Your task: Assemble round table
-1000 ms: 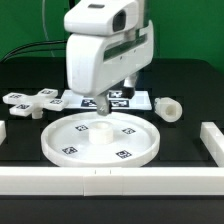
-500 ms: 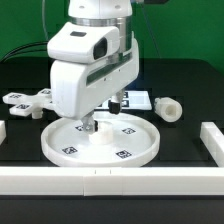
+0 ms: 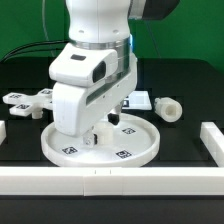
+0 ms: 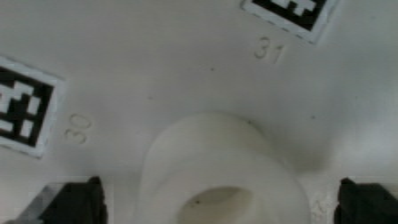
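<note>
The large round disc (image 3: 145, 142) lies flat on the black table, near the front. My gripper (image 3: 97, 135) is down over its middle, and the arm partly hides the disc's centre in the exterior view. In the wrist view the disc's white face (image 4: 178, 60) with square tags fills the picture. Its raised central hub (image 4: 217, 160) sits between my two dark fingers (image 4: 71, 203), which stand wide apart and clear of it. My gripper (image 4: 217, 208) is open. The short cylinder post (image 3: 168, 108) lies at the exterior view's right. The cross-shaped foot (image 3: 28, 102) lies at its left.
The marker board (image 3: 138, 100) lies behind the disc, partly hidden by the arm. Long white border bars run along the front (image 3: 110, 180), the right (image 3: 212, 140) and the left (image 3: 3, 130) of the table.
The arm has come forward and down from above the marker board to the disc's middle. The gripper now sits low over the hub. The parts have not moved.
</note>
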Robot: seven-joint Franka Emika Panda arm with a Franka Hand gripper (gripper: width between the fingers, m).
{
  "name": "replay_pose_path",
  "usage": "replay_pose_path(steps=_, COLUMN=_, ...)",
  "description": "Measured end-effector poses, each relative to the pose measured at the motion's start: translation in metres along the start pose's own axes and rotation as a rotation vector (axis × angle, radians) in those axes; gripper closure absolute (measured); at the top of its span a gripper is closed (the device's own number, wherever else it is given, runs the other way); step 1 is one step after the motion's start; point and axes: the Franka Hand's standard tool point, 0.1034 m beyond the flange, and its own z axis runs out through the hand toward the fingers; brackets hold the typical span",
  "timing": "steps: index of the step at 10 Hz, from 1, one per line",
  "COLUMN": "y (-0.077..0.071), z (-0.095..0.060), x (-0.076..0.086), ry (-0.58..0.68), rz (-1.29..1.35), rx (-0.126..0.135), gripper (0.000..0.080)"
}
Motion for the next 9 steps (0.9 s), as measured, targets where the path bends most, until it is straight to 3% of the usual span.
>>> replay_pose_path(steps=1, y=0.0004, z=0.0008, x=-0.0001, ry=0.000, rz=0.000, rx=0.001, gripper=0.0150)
replay_pose_path(steps=3, y=0.0008, z=0.0001, x=0.0002, ry=0.000, rz=0.000, rx=0.000, gripper=0.0391)
replay_pose_path(steps=9, y=0.0009, z=-0.0001, x=0.0003, ry=0.001, rz=0.000, rx=-0.001, gripper=0.0389)
